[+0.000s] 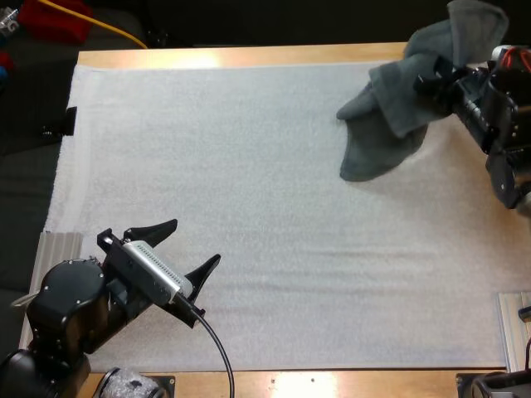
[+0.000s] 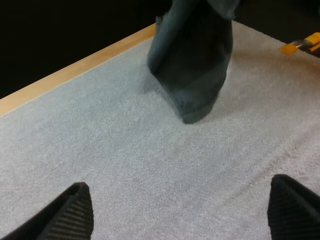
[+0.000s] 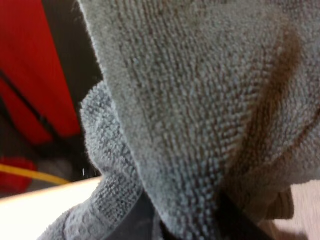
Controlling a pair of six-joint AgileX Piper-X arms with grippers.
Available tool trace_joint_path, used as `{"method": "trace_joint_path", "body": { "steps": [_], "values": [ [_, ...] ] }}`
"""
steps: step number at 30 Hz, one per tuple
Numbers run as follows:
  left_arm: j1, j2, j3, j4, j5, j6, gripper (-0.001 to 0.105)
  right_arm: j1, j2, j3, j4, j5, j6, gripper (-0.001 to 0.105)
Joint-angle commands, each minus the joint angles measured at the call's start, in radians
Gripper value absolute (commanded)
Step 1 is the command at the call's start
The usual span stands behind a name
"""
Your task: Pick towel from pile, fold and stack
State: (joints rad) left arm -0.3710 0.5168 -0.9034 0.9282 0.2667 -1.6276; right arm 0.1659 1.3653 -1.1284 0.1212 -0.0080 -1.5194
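A dark grey-green towel (image 1: 398, 108) hangs at the far right of the mat, its lower end touching the white mat (image 1: 249, 207). My right gripper (image 1: 436, 81) is shut on the towel's upper part and lifts it. Up close in the right wrist view the towel (image 3: 200, 110) drapes over the black fingers (image 3: 232, 217). My left gripper (image 1: 192, 243) stands open at the near left, high over the bare mat, far from the towel. Ahead of its spread fingers (image 2: 70, 212) the hanging towel (image 2: 195, 60) shows near the table's far edge.
The wooden table edge (image 1: 249, 56) runs along the far side. Grey ribbed pieces sit at the mat's near left (image 1: 58, 247) and near right (image 1: 514, 323). A small black clip (image 1: 62, 124) sits at the mat's left edge.
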Motion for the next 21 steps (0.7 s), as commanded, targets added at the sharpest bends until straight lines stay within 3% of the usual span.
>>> {"method": "trace_joint_path", "body": {
  "steps": [1,10,16,21],
  "values": [
    [-0.005,0.002,-0.009,-0.007,-0.001,-0.014,0.069,0.004,0.007,-0.008,-0.062,0.017,-0.002,0.001],
    [-0.005,0.002,-0.009,-0.007,-0.001,-0.014,0.069,0.004,0.096,-0.008,-0.226,0.020,0.085,0.001],
    [-0.005,0.002,-0.009,-0.007,-0.001,-0.014,0.069,0.004,0.202,-0.008,-0.084,0.020,0.095,0.001],
    [-0.005,0.002,-0.009,-0.007,-0.001,-0.014,0.069,0.004,0.285,-0.008,-0.022,0.008,0.174,0.010]
  ]
}}
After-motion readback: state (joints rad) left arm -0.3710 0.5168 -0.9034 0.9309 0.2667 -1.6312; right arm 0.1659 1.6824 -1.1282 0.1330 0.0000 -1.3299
